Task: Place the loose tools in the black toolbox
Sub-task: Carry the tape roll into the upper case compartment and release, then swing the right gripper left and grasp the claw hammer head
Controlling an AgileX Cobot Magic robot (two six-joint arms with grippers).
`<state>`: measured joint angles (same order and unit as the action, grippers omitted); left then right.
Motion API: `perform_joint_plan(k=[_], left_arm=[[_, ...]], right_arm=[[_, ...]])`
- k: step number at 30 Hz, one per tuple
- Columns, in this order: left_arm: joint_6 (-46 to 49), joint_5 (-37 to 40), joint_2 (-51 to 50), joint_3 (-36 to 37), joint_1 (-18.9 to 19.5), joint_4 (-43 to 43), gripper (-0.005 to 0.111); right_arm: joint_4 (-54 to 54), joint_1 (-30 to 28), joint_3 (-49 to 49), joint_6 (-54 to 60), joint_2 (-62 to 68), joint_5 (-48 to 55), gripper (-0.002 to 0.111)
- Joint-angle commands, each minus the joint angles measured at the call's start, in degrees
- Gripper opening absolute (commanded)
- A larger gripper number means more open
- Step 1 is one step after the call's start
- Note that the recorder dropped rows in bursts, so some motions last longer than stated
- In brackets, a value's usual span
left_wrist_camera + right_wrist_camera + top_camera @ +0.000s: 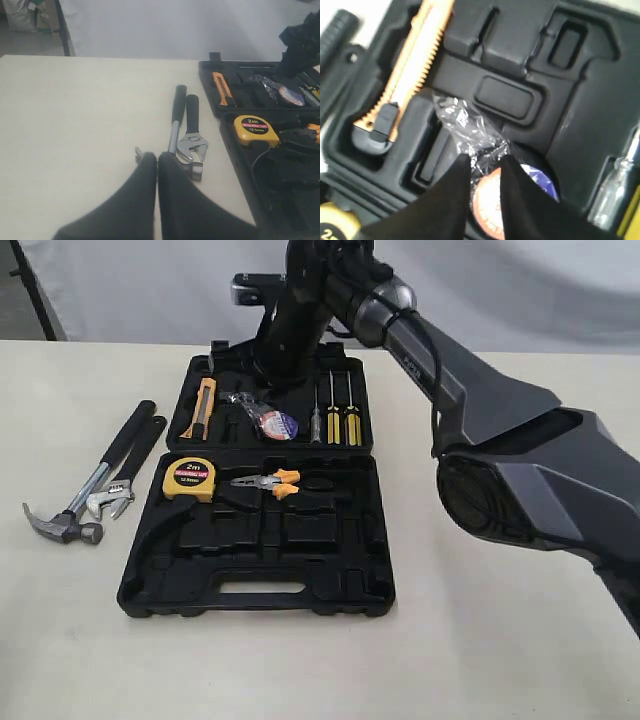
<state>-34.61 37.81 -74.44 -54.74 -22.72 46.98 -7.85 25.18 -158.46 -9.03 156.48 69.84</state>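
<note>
Hammer (95, 478) and wrench (118, 496) lie side by side on the counter's left part, between its left edge and the black toolbox (310, 550). Their heads point toward the near edge. Their black handles run toward the far edge and slant a little toward the box. The wrench is the one closer to the box.

In the left wrist view the left gripper (157, 159) hangs just short of the hammer's head, and the handles stretch straight away from its tips. Its fingers are pressed together and hold nothing. This arm is plainly the nearer one to both tools. By my judgement the fingers must part, then close across the hammer's shaft, at right angles to its long axis.

The toolbox lies open mid-counter with its handle cutout toward the near edge.

The tape roll (280, 423) rests in the box's far half, in a recess, with the right gripper (485, 162) directly over it. Those fingers stand a narrow gap apart, and the crinkled clear wrap and the label's edge show between them. I cannot tell whether they pinch the wrap or merely straddle it.
</note>
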Motion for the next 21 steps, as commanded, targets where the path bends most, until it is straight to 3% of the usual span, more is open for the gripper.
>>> perform_joint_plan(k=[1, 7, 13, 21], left_arm=[[-0.59, -0.97, 0.46, 0.53, 0.19, -0.78, 0.001], [-0.59, -0.97, 0.46, 0.53, 0.19, -0.78, 0.001], [-0.59, -0.97, 0.46, 0.53, 0.19, -0.78, 0.001], [-0.59, -0.97, 0.46, 0.53, 0.19, -0.78, 0.001]], right_arm=[[0.19, 0.51, 0.06, -0.89, 2.44, 0.12, 0.020], [0.40, 0.54, -0.05, -3.09, 4.81, 0.12, 0.035], [0.40, 0.54, -0.05, -2.53, -1.71, 0.12, 0.051], [-9.43, 3.38, -0.05, 1.21, -6.31, 0.12, 0.050]])
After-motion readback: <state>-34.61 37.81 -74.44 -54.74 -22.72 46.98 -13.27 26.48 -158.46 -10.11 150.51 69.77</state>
